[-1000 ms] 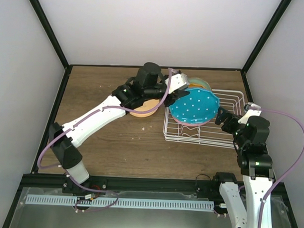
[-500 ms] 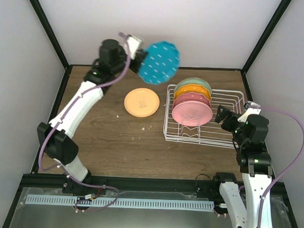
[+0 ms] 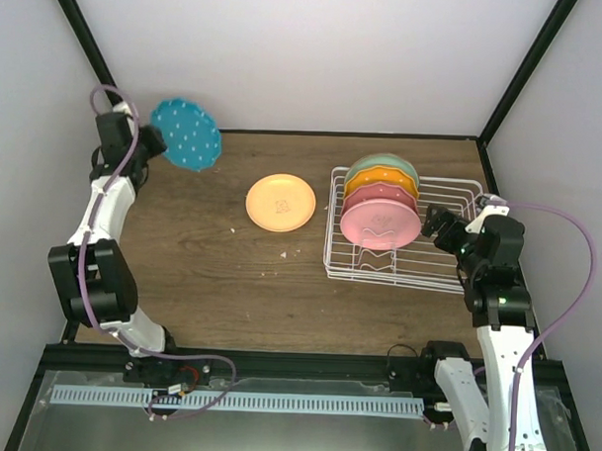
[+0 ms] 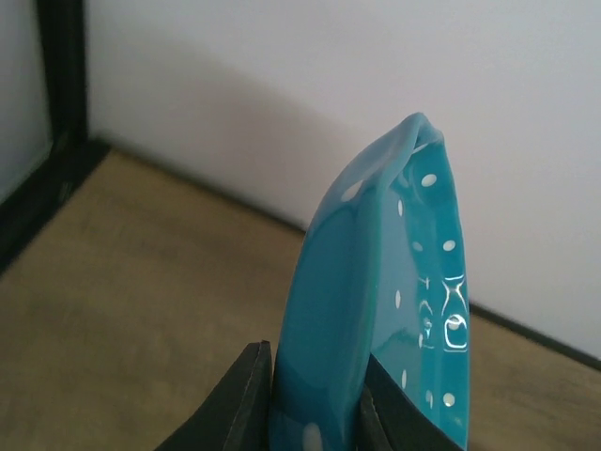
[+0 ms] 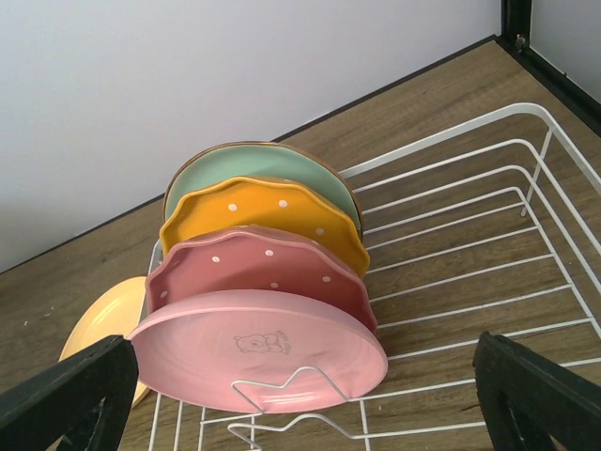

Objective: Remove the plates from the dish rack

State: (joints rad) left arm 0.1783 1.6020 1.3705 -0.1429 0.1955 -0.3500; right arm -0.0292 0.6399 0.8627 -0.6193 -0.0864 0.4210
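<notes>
Left claw: the left gripper (image 4: pixel 315 399) is nearly closed, pinching the lower rim of the dotted teal plate (image 3: pixel 186 133)
Teal plate: held on edge, raised over the far left corner of the table (image 3: pixel 210 272)
Set-down, as I judge it: bare wood lies below the claw and the peach plate (image 3: pixel 280 202) lies flat to its right, well apart (the teal one must tip from upright to flat)
Right claw: the right gripper (image 3: pixel 441 226) has its jaws wide apart and empty, over the right half of the dish rack (image 3: pixel 441 179), so the nearer arm for it
Count: six plates; one gripped, one on the table, four upright in the rack, pink (image 5: pixel 263 348), dotted maroon (image 5: pixel 254 268), dotted orange (image 5: pixel 263 221), mint green (image 5: pixel 254 174)
</notes>
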